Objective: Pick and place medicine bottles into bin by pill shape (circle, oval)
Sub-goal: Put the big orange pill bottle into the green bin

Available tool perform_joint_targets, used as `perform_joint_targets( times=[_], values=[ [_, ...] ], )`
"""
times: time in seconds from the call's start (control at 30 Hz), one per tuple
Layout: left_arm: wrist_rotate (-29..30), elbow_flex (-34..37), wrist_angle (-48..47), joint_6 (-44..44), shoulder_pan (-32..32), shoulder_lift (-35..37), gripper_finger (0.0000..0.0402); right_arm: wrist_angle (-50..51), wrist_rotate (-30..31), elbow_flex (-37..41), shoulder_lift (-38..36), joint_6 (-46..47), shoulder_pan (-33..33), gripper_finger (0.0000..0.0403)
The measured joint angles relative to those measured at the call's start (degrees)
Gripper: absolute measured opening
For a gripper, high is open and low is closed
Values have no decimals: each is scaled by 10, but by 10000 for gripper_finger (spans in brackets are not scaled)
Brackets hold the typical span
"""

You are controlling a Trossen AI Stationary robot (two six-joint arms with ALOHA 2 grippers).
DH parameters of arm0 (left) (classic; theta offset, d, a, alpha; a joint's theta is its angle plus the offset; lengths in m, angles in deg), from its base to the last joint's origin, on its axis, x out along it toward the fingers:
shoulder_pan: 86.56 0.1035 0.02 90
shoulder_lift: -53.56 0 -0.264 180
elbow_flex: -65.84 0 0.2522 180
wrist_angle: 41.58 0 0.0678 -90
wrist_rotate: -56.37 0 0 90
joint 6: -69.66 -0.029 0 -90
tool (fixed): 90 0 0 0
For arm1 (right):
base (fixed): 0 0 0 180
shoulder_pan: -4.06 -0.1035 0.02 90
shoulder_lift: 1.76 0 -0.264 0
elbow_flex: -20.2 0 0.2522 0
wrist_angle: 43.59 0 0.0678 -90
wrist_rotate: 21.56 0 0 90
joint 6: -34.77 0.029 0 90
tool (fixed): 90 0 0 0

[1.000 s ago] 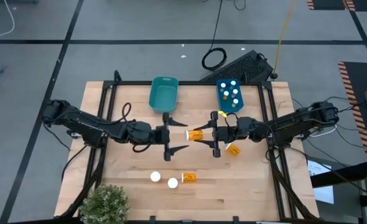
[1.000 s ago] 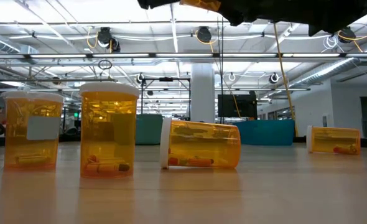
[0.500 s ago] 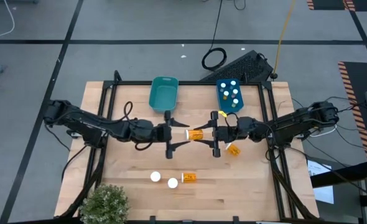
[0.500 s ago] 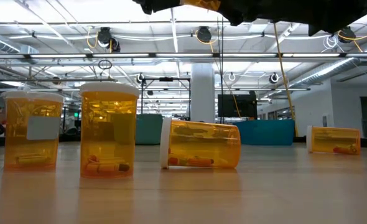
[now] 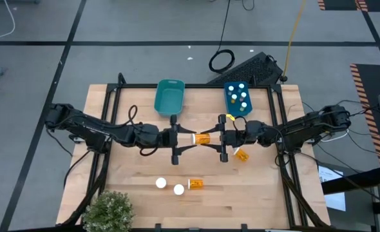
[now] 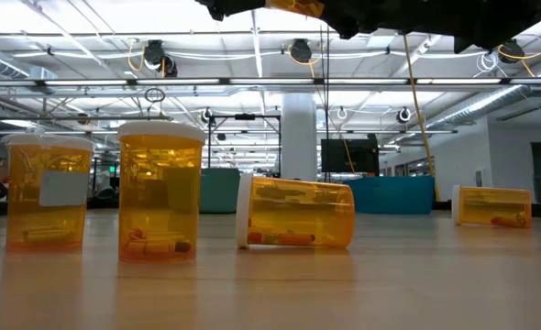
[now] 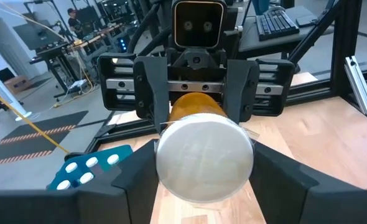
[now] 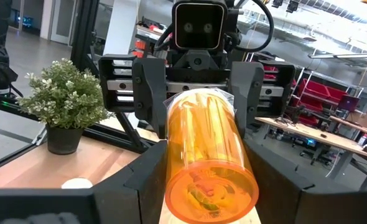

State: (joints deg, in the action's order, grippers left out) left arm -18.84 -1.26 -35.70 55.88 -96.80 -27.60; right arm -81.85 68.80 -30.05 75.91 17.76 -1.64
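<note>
Between left gripper (image 5: pixel 175 138) and right gripper (image 5: pixel 223 138), mid-table: one bottle (image 5: pixel 201 138), held off the surface. Behind: two bins (image 5: pixel 169 96) side by side. In front: three bottles (image 5: pixel 178 186), plant (image 5: pixel 107 211) at left corner.

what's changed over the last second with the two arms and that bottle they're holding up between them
The left pincer narrowed its jaws and now sits at the cap end of the held bottle, which the right one grips. The loose bottles on the table haven't moved.
</note>
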Motion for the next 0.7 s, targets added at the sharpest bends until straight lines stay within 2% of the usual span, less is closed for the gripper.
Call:
perform_joint_targets(
  times=[0.23, 0.33, 0.43, 0.53, 0.7],
  values=[
    [0, 0, 0, 1, 0, 0, 224, 0, 0, 0, 0, 5, 0, 186],
    [0, 0, 0, 3, 0, 0, 224, 4, 3, 0, 0, 24, 0, 200],
    [3, 0, -3, 0, 1, 0, 225, 38, 17, 0, -14, 34, -5, 236],
    [4, 0, -15, 4, 0, 5, 225, 100, 57, 0, -44, 48, -16, 286],
    [5, 0, -67, 22, 0, 32, 225, 260, 168, 0, -125, 101, -41, 354]
  ],
)
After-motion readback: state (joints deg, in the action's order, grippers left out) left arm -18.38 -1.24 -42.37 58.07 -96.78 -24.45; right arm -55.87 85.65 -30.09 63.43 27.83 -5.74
